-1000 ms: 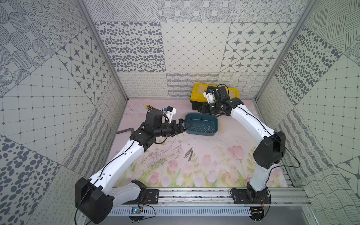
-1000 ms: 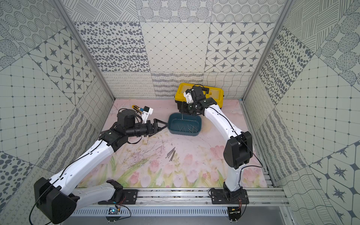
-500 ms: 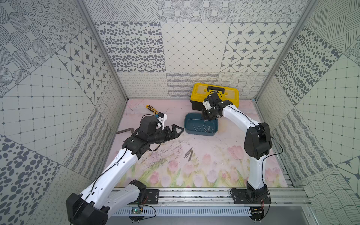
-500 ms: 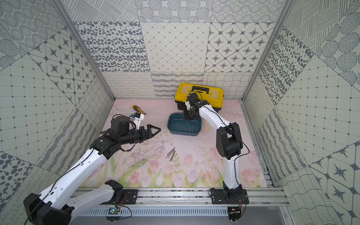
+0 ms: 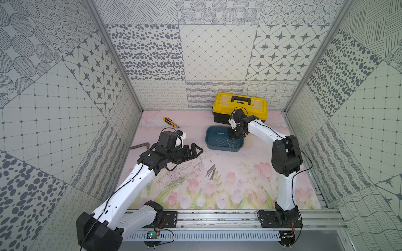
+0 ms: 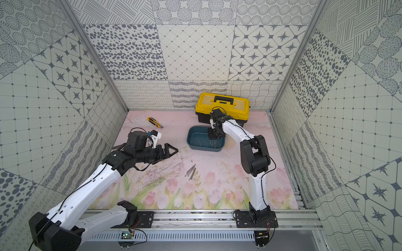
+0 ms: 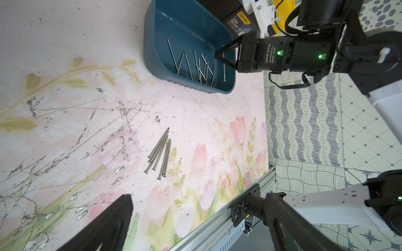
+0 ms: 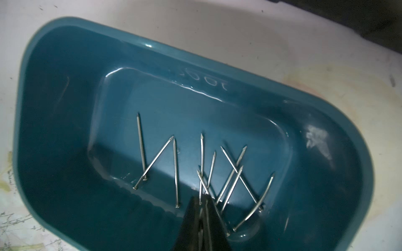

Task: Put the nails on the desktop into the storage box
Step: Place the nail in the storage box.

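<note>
Our right tool (image 5: 232,137) is pressed together inside the storage box (image 5: 214,135); our left tool (image 5: 199,150) is spread, nails (image 5: 210,171) at its four o'clock.

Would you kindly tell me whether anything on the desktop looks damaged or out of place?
Yes: dark scratches scar the desktop beside a small bundle of nails lying outside the storage box. One nail inside the box looks bent.
</note>
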